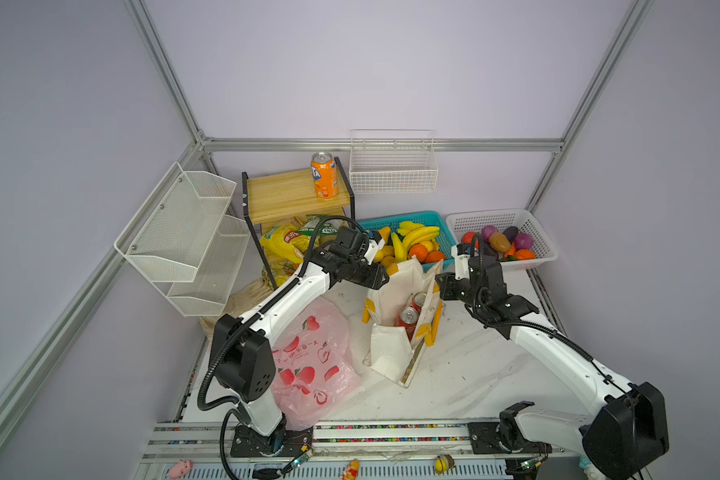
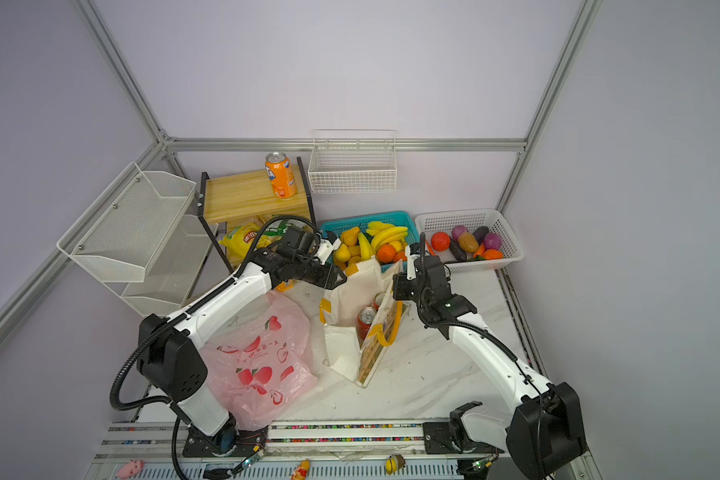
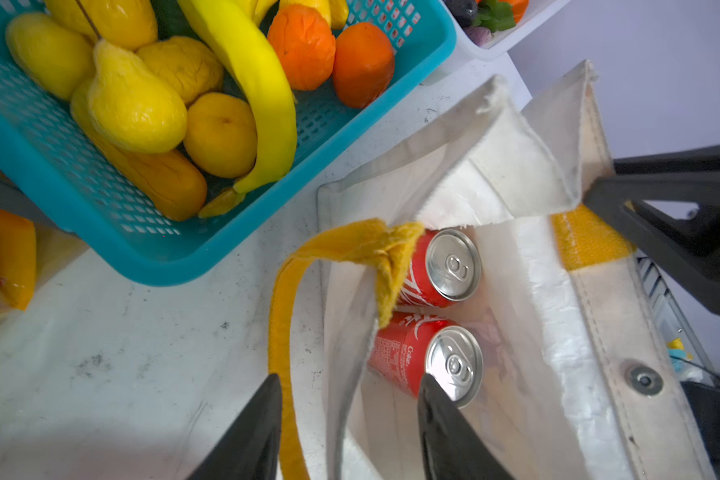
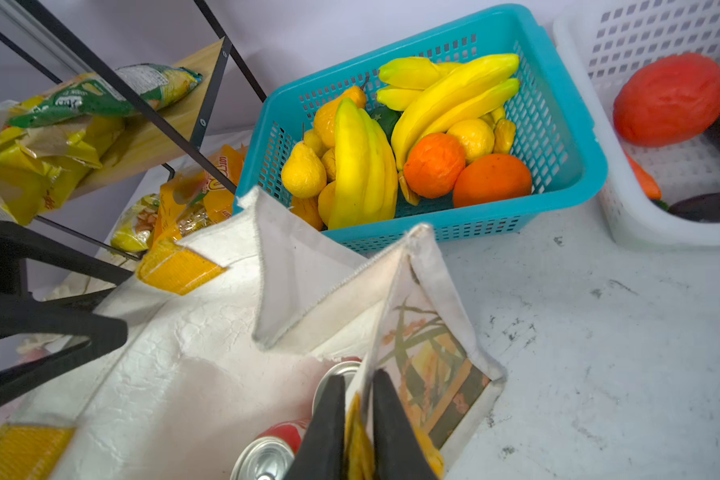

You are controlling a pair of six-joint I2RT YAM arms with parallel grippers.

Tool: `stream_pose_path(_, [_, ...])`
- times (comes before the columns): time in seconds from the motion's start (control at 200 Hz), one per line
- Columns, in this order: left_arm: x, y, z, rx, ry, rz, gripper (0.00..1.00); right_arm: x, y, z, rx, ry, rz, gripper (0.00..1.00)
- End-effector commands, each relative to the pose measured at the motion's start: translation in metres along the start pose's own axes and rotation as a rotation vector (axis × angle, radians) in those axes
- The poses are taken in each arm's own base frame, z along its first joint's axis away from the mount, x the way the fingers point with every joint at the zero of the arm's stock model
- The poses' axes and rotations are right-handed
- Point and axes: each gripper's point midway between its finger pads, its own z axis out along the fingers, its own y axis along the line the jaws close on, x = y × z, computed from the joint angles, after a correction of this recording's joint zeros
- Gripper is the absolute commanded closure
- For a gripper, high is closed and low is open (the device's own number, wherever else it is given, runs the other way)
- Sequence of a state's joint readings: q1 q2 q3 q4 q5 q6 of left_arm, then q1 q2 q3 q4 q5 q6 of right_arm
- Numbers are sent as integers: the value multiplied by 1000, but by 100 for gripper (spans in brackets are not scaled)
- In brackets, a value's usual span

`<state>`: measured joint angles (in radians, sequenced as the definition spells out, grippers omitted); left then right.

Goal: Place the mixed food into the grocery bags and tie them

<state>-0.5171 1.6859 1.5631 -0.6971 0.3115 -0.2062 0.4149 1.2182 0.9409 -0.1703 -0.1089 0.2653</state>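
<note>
Left fingers point(image 3: 254, 436) stand wide astride the wall of the white tote point(image 3: 516, 166) and its yellow handle point(image 3: 283, 316). Right fingers point(image 4: 325, 436) sit narrow around its rim (pinching or not, I cannot tell). Two cola cans point(image 3: 454, 266) stand inside, partly hidden. The left arm point(image 1: 292, 291) covers part of the pink bag point(image 1: 312, 365).

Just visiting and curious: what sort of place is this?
Probably a robot test booth, not a shop: an aluminium frame, two robot arms mounted at a table, toy fruit in a teal basket.
</note>
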Motion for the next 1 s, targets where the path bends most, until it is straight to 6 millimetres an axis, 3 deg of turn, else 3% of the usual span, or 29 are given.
stream_pose_path(0.0, [-23,-9,-46,-19,-143,35,36,-2,-1,-6,12,-1,-14,70])
stream_pose_path(0.14, [-24,-1,-82,-86,-249,11,29,-9,2,-16,10,-28,-16,52])
stream_pose_path(0.16, [-25,-2,-97,-96,-288,6,28,-10,1,-17,13,-32,-16,50])
stream_pose_path(0.23, [-19,17,-118,-186,-349,-74,24,-16,3,-23,10,-49,-23,43])
stream_pose_path(0.295, [-5,40,-136,-286,-391,-153,21,-22,4,-28,9,-72,-26,31])
stream_pose_path(0.4, [40,82,-148,-428,-371,-294,20,-33,5,-38,20,-112,-37,22])
stream_pose_path(0.48, [79,104,-137,-491,-288,-379,19,-44,8,-45,22,-147,-49,16])
stream_pose_path(0.575, [110,110,-105,-465,-182,-431,19,-57,9,-53,29,-191,-60,14])
stream_pose_path(0.735, [121,115,-55,-403,-82,-468,18,-64,13,-53,16,-216,-67,14])
stream_pose_path(0.89, [127,126,-26,-427,-15,-458,19,-55,15,-45,-8,-187,-73,14])
stream_pose_path(0.995, [142,137,-4,-470,54,-455,24,-49,13,-44,-5,-179,-78,14])
